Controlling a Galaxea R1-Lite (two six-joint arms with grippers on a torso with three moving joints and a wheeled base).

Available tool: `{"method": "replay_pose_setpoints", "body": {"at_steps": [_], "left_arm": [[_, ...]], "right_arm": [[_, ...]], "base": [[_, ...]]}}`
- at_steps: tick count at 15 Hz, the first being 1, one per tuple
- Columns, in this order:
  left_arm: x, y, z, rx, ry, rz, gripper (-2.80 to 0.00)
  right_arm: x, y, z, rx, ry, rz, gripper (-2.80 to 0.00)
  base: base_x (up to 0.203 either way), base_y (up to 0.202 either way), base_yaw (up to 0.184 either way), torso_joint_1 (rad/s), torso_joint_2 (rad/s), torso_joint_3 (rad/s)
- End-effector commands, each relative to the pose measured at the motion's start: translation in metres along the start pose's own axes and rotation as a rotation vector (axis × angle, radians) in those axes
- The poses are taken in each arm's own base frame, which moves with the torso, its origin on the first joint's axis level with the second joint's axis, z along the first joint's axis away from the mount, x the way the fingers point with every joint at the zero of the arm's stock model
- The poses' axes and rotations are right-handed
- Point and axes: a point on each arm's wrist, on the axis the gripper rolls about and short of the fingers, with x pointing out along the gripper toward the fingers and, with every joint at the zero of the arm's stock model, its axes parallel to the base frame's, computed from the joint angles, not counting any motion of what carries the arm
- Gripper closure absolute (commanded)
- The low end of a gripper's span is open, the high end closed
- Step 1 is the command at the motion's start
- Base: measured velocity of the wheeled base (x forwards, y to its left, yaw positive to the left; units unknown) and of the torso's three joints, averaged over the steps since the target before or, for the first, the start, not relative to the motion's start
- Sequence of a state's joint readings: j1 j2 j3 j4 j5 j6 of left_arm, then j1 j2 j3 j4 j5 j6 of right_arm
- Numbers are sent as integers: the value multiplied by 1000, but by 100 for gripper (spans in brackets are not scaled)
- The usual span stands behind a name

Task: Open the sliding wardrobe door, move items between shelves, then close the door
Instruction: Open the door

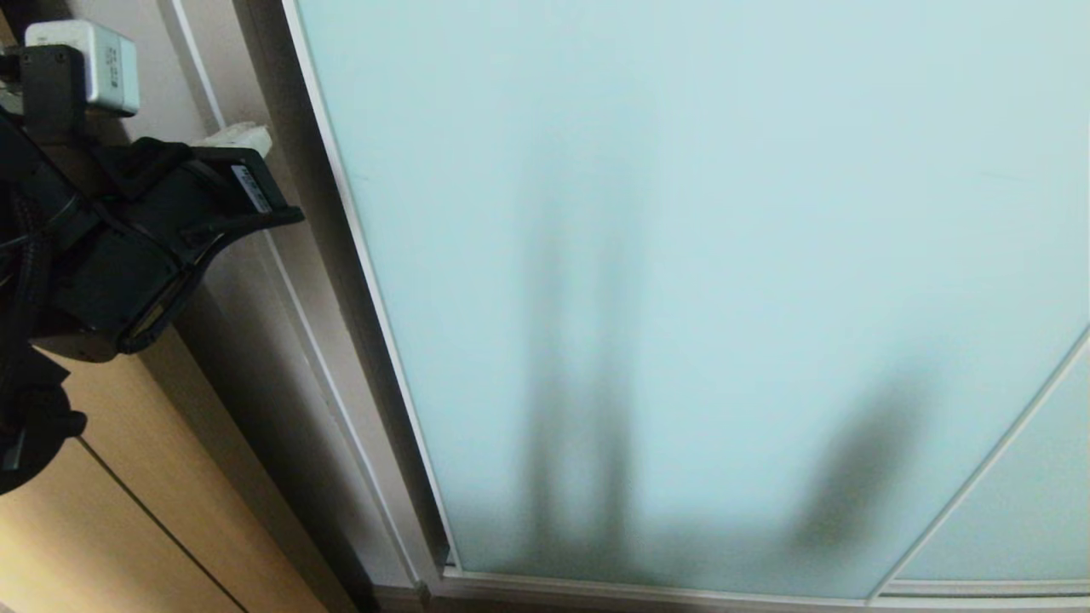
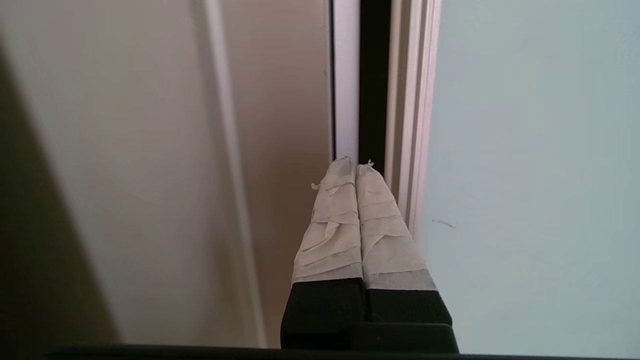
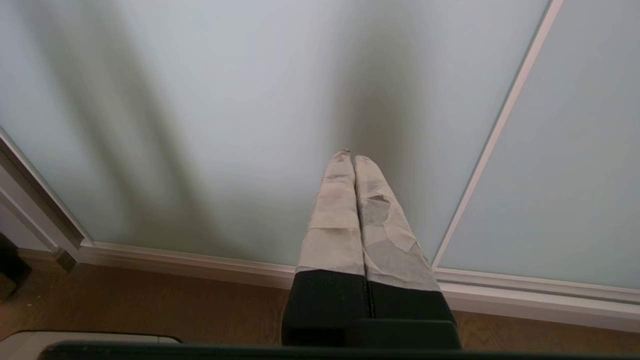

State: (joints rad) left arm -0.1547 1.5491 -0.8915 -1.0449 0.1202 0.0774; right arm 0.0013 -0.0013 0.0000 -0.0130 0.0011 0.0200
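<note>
From the head camera I see the sliding wardrobe door, a tall pane of frosted pale blue-green glass in a thin silver-white frame, filling most of the view and standing closed against the pale wardrobe side panel on the left. Soft dark shadows fall across the lower part of the glass. My left claw is raised at the left edge of the head view, just beside the door's left edge. In the left wrist camera its two tape-wrapped fingers are pressed tight together, clenched on nothing, with their tips pointing at the narrow dark gap between the door frame and the white strip of the side panel; I cannot tell whether the tips touch the frame. A tan wooden door sits at the lower left of the head view. My right claw appears only in its own wrist camera: its taped fingers are also clenched together and empty, pointing at the lower part of the frosted glass, above the door's bottom rail and the brown wood-grain floor. A slim white divider bar crosses the glass just beside that claw.
</note>
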Motion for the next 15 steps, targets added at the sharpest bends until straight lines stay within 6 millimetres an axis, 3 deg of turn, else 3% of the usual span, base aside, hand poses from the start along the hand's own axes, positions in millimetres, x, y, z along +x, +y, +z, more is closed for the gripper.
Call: {"method": "replay_pose_setpoints", "body": {"at_steps": [1, 11, 15], "left_arm": [[12, -3, -15, 3, 29, -5, 0], [36, -9, -38, 3, 57, -71, 0], [34, -29, -41, -19, 68, -144, 0]], "right_arm": [[0, 0, 0, 0, -1, 1, 0], [0, 0, 0, 0, -1, 1, 0], [0, 0, 0, 0, -1, 1, 0]], "base": [[0, 0, 0, 0, 0, 0], [0, 0, 0, 0, 0, 0], [0, 0, 0, 0, 0, 0]]}}
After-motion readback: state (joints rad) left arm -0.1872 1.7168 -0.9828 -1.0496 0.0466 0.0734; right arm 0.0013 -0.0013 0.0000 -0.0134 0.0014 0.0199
